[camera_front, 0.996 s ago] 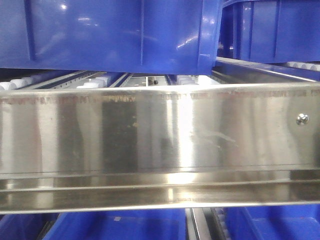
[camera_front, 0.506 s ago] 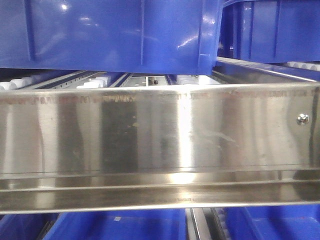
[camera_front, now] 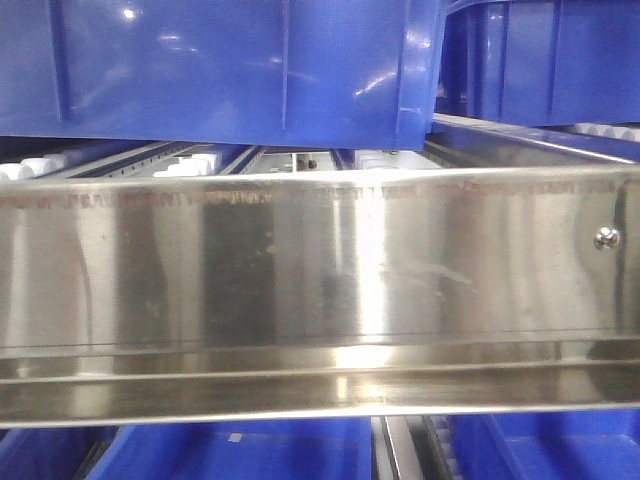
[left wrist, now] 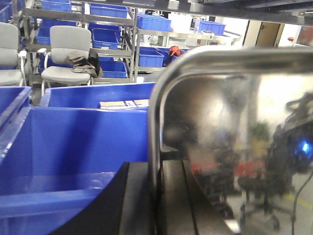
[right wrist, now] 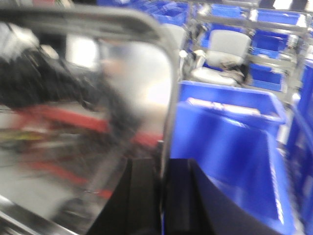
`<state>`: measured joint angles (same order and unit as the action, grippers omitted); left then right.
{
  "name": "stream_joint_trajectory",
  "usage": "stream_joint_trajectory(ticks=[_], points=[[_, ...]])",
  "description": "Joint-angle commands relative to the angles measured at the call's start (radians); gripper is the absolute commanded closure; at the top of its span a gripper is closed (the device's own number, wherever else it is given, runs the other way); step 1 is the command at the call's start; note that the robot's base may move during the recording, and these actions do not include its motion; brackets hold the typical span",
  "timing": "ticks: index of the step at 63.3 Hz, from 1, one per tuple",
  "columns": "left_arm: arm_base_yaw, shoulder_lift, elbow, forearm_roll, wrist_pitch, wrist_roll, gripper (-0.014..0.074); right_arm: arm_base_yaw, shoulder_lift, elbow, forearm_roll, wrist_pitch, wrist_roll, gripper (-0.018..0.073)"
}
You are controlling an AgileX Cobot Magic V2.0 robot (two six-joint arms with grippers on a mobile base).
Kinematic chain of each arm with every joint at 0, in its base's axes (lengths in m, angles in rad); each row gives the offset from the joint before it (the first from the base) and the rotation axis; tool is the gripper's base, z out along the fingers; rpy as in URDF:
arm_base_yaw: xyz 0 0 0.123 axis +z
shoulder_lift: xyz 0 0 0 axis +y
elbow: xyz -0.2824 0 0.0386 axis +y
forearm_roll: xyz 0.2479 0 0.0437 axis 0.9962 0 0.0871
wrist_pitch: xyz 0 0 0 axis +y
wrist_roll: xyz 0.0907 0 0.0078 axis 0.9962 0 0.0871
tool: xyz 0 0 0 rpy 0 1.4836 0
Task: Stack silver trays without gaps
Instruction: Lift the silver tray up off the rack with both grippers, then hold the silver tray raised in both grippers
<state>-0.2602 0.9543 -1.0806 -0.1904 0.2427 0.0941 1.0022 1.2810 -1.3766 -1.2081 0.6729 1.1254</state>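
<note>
In the left wrist view a silver tray (left wrist: 225, 112) stands on edge and fills the right half, its rolled rim running down between the fingers. My left gripper (left wrist: 157, 200) is shut on that rim. The right wrist view shows a silver tray (right wrist: 73, 112), blurred, filling the left half. My right gripper (right wrist: 162, 198) is shut on its rim. I cannot tell whether both hold the same tray. No tray or gripper shows in the front view.
A long steel rail (camera_front: 320, 260) with a screw (camera_front: 604, 238) spans the front view, with blue bins (camera_front: 220, 70) above it and more below. Blue bins (left wrist: 73, 142) sit left of the left gripper, and one (right wrist: 230, 142) right of the right gripper. Chairs (left wrist: 68, 54) and shelving stand behind.
</note>
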Motion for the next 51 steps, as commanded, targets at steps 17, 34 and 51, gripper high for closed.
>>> stream_joint_trajectory(ticks=[17, 34, 51], points=[[-0.144, -0.008, 0.049, 0.033, -0.19, 0.009, 0.0613, -0.125, -0.068, -0.003, 0.093, -0.15, 0.002, 0.0638], [-0.142, -0.008, 0.049, 0.035, -0.209, 0.009, 0.0613, -0.134, -0.071, 0.003, 0.108, -0.197, 0.002, 0.0638], [-0.142, -0.008, 0.049, 0.035, -0.205, 0.009, 0.0613, -0.134, -0.071, 0.003, 0.108, -0.146, 0.002, 0.0638]])
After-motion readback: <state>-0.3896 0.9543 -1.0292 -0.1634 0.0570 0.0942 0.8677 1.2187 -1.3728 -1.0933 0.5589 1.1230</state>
